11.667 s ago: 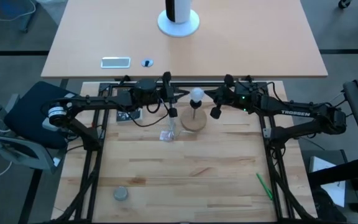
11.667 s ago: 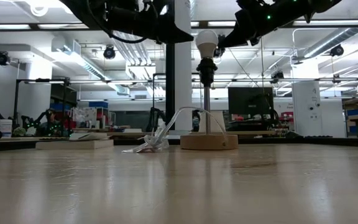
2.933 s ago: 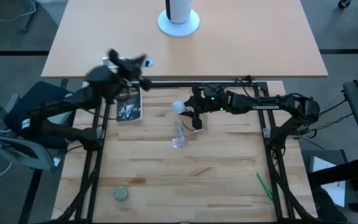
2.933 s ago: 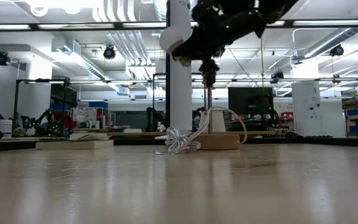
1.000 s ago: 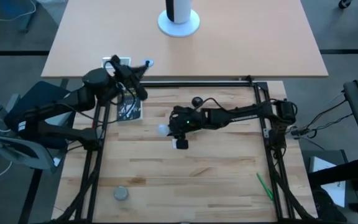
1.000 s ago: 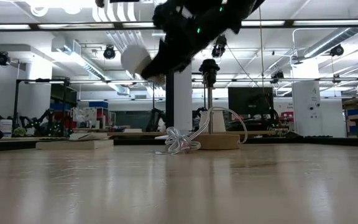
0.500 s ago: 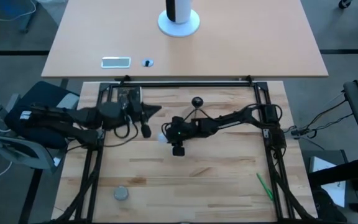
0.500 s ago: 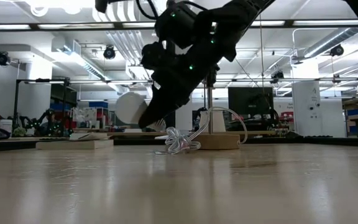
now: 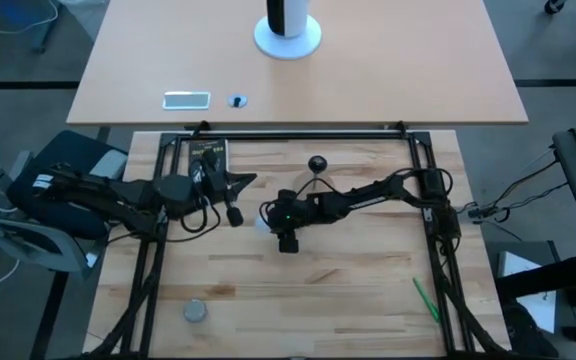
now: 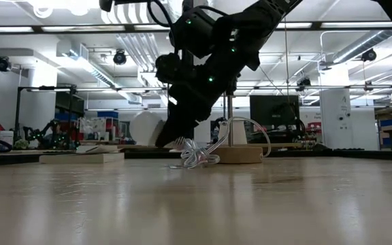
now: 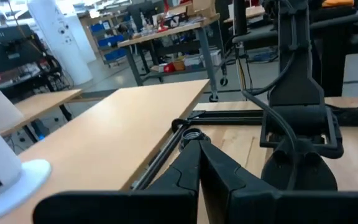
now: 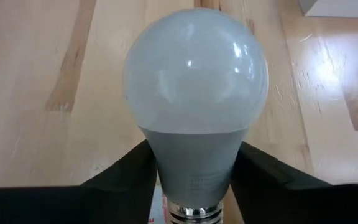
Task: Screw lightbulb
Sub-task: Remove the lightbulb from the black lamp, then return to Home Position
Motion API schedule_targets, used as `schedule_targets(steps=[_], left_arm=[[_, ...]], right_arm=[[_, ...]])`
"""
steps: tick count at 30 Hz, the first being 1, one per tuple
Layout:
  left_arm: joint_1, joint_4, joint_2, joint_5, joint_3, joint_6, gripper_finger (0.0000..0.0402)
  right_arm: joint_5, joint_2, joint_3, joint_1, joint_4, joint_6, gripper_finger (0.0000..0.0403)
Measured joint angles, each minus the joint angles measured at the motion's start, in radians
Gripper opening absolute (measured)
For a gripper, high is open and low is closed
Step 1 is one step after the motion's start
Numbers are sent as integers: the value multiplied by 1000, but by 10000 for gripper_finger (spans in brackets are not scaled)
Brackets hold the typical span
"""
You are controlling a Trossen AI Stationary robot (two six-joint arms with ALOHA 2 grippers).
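the right end effector (image 9: 268, 219) hangs low over the surface (image 9: 348, 290), fingers flanking the lightbulb (image 12: 194, 93)'s neck; grip uncertain. the left end effector (image 9: 236, 198) is closed, empty.

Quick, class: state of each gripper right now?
Left gripper: shut, holding nothing.
Right gripper: fingers either side of the lightbulb; grip cannot be told.

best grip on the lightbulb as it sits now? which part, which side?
Likely the grey tapered neck, just below the globe. In the right wrist view the lightbulb lies low over the wooden table, globe pointing away, with the right end effector straddling the neck from the base end. The neck is narrower and less rounded than the globe, so fingers should slip less there.
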Motion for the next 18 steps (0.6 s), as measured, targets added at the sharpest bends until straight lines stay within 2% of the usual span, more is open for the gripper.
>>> schedule_targets(steps=[5,10,15,18], left_arm=[[5,8,-3,0,0,53,0],[5,7,-3,0,0,57,0],[-30,-31,-19,2,0,31,0],[-66,-78,-39,8,-16,46,0]], right_arm=[[0,0,-1,0,0,4,202],[24,-11,-1,0,-21,8,206],[26,-90,-1,6,-88,16,203],[26,-180,-1,30,-158,19,203]])
